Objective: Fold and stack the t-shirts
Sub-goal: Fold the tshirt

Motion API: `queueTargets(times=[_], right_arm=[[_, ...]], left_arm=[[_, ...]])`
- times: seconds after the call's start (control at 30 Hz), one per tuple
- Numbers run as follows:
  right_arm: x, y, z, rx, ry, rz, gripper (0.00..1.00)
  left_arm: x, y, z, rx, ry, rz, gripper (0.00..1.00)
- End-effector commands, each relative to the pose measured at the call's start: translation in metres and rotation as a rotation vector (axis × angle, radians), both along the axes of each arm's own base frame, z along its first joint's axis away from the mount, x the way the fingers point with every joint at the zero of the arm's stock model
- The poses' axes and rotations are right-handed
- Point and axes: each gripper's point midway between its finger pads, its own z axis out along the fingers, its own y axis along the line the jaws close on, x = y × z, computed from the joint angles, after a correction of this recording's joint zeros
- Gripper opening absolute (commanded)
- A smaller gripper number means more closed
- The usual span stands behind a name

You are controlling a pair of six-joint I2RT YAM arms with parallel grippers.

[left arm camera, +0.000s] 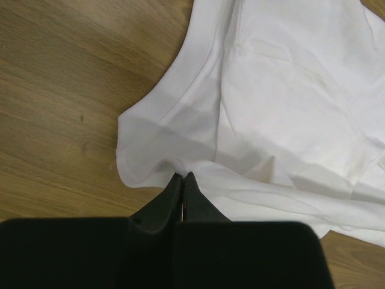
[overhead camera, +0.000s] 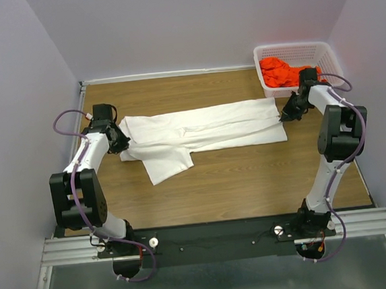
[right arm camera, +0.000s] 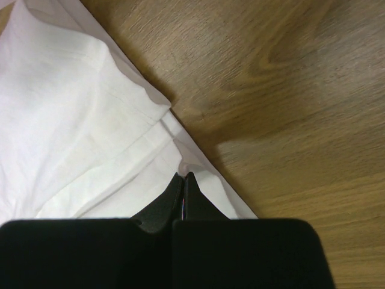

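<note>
One wooden table (overhead camera: 250, 180), t-shirt (overhead camera: 205, 130), lilac walls (overhead camera: 202, 22)

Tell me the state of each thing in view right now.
Large white cloth t-shirt: folded lengthwise, lying flat.
Orange-red cloth t-shirt: crumpled in white plastic lattice basket.
Left fingers: shut on white t-shirt's edge.
Right fingers: shut on its opposite edge.

wooden table (overhead camera: 237, 188), white t-shirt (overhead camera: 199, 134), basket (overhead camera: 291, 46)
</note>
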Motion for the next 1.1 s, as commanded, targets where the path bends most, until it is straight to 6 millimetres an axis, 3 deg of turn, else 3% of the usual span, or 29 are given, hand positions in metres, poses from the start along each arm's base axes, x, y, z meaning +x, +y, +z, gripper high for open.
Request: queueTargets(times=[0.0, 0.17, 0.3, 0.47, 0.5, 0.67, 0.83, 0.93, 1.07], right_arm=[[0.011, 0.004, -0.009, -0.011, -0.008, 0.034, 0.0], [0.012, 0.007, -0.017, -0.022, 0.001, 0.056, 0.0], [0.018, 0.009, -0.012, -0.038, -0.019, 0.076, 0.03], [0.022, 0.025, 0.006, -0.031, -0.062, 0.128, 0.27], [0.023, 0.029, 0.017, -0.029, -0.089, 0.139, 0.34], [0.016, 0.042, 0.047, -0.085, -0.15, 0.182, 0.53], [-0.004, 0.065, 0.057, -0.131, -0.162, 0.247, 0.7], [-0.016, 0.084, 0.062, -0.126, -0.174, 0.291, 0.76], [-0.031, 0.107, 0.059, -0.092, -0.175, 0.339, 0.82]], left_arm=[[-0.002, 0.007, -0.01, 0.008, 0.014, 0.028, 0.0], [-0.001, 0.01, -0.014, 0.016, 0.015, 0.043, 0.0], [0.001, 0.012, -0.009, 0.024, -0.004, 0.058, 0.01], [0.0, 0.015, 0.0, 0.036, -0.033, 0.08, 0.33], [0.0, 0.016, 0.003, 0.037, -0.043, 0.086, 0.43], [-0.012, 0.02, 0.022, 0.064, -0.09, 0.097, 0.69], [-0.035, 0.01, 0.037, 0.087, -0.119, 0.038, 0.71], [-0.049, 0.001, 0.031, 0.094, -0.098, 0.0, 0.72], [-0.071, -0.041, 0.014, 0.094, -0.037, -0.154, 0.72]])
